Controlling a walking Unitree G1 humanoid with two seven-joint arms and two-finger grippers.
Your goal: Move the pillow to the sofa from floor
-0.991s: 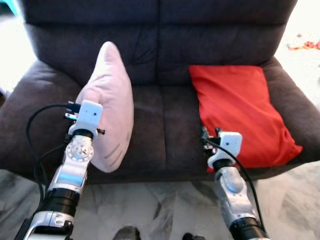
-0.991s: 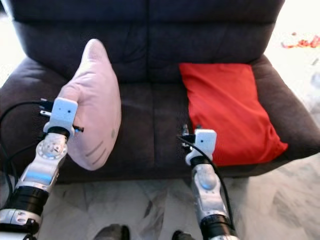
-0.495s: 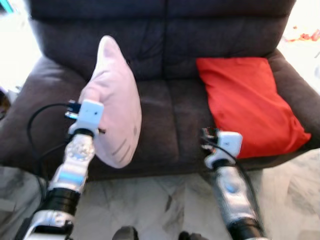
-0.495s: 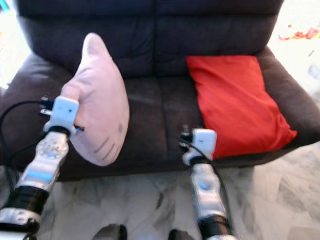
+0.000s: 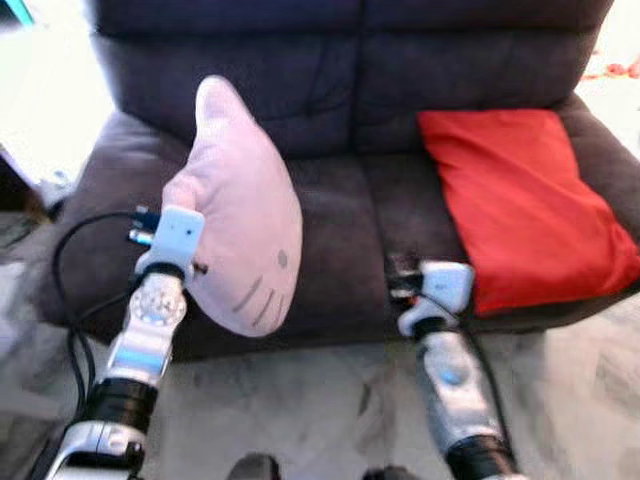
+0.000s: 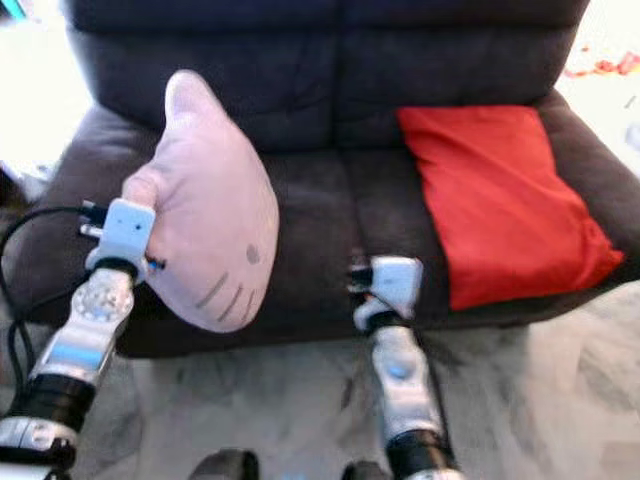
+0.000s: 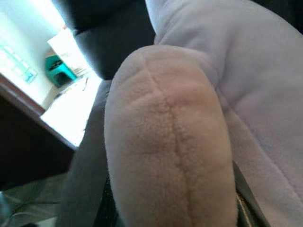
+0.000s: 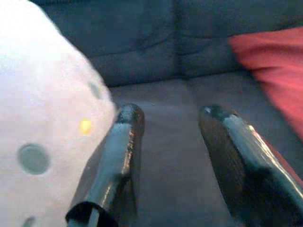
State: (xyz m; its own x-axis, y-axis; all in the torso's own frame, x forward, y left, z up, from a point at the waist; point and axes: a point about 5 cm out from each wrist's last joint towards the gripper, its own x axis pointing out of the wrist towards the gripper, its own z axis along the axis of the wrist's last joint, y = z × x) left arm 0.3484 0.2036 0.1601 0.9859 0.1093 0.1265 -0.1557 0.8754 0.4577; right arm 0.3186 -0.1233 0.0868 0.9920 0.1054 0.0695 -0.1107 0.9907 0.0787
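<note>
A pink plush pillow [image 5: 240, 230] with a stitched face hangs above the left seat of the dark sofa [image 5: 350, 215], overhanging the seat's front edge. My left gripper [image 5: 188, 218] is shut on the pillow's near edge. Its fingers are buried in the plush, which bulges between them in the left wrist view [image 7: 170, 142]. My right gripper [image 8: 171, 116] stands open and holds nothing. It hovers at the sofa's front edge near the middle [image 5: 405, 285], with the pink pillow [image 8: 42, 123] just beside one finger.
A red pillow [image 5: 530, 210] lies on the sofa's right seat. Grey marble floor [image 5: 320, 420] runs in front of the sofa, with my feet [image 5: 255, 468] at the bottom. A black cable [image 5: 60, 290] loops off my left arm. Dark furniture [image 5: 15, 190] stands at the far left.
The whole view has shifted, so the sofa and red pillow sit further right. The pink pillow has turned in my left gripper and shows more of its face.
</note>
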